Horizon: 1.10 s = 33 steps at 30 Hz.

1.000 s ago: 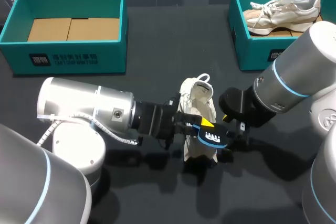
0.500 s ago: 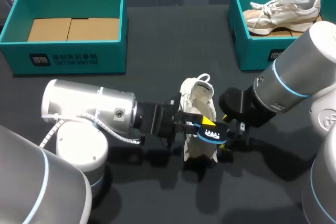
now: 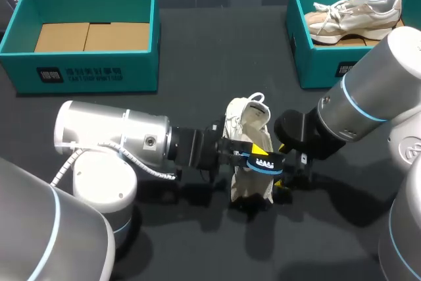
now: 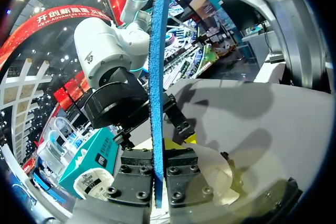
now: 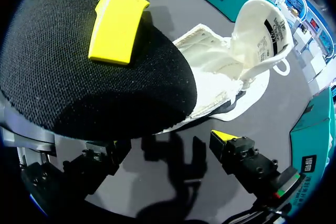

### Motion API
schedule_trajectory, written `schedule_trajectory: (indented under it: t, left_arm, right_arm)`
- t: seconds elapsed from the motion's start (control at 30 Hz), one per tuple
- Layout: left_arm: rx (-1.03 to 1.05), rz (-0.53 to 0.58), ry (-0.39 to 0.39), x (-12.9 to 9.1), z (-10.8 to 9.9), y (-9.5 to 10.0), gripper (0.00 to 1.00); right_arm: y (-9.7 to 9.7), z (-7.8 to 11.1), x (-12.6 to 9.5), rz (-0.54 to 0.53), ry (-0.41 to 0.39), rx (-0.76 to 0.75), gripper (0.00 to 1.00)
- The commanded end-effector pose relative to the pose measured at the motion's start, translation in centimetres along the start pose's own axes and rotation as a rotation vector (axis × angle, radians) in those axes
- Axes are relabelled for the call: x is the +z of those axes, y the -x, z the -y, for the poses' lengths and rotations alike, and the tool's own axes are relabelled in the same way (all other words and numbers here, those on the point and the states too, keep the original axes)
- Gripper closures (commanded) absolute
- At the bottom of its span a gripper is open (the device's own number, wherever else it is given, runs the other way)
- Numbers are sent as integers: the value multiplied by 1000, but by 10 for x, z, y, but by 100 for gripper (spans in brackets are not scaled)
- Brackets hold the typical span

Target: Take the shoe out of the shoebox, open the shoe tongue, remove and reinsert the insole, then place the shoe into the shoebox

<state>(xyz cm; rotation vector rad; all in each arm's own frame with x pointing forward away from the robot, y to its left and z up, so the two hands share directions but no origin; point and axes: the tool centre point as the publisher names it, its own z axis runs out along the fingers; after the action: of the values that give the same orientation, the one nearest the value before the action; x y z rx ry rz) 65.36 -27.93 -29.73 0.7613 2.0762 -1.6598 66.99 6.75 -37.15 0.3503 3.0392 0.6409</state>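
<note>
A cream shoe stands on the dark table in the middle, heel tab up. My left gripper is shut on the insole, which has a blue underside and a black top, and holds it over the shoe's front end. In the left wrist view the insole shows edge-on between the fingers of that gripper. My right gripper stands open just right of the shoe. In the right wrist view the insole's black top spreads ahead of the open gripper, with the shoe beyond.
A teal shoebox with a bare cardboard bottom stands at the back left. At the back right, a second teal shoebox holds another pale shoe. My right arm's grey body looms in front of that box.
The left gripper has lowered and turned the insole closer onto the shoe's front. The right arm has kept still.
</note>
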Motion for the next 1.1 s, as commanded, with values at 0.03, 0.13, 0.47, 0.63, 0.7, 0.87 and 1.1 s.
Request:
schedule_trajectory:
  t: [0.03,0.13,0.47,0.63,0.7,0.87,1.1]
  left_arm:
    - [-5,6,3,-2,-1,-2,100]
    - [-11,11,4,-3,-2,-2,100]
    - [-32,26,22,-4,-12,-4,100]
    - [-46,40,35,-3,-21,-3,100]
    - [-52,47,38,-2,-25,-2,100]
    - [-59,65,55,0,-35,-1,100]
    - [-70,76,78,3,-49,1,100]
  right_arm:
    - [-1,0,0,3,0,0,0]
    - [-1,0,0,3,0,0,0]
    - [-1,0,0,3,0,0,0]
    - [-1,0,0,3,0,0,0]
    - [-1,0,0,3,0,0,0]
    - [-1,0,0,3,0,0,0]
    - [-1,0,0,3,0,0,0]
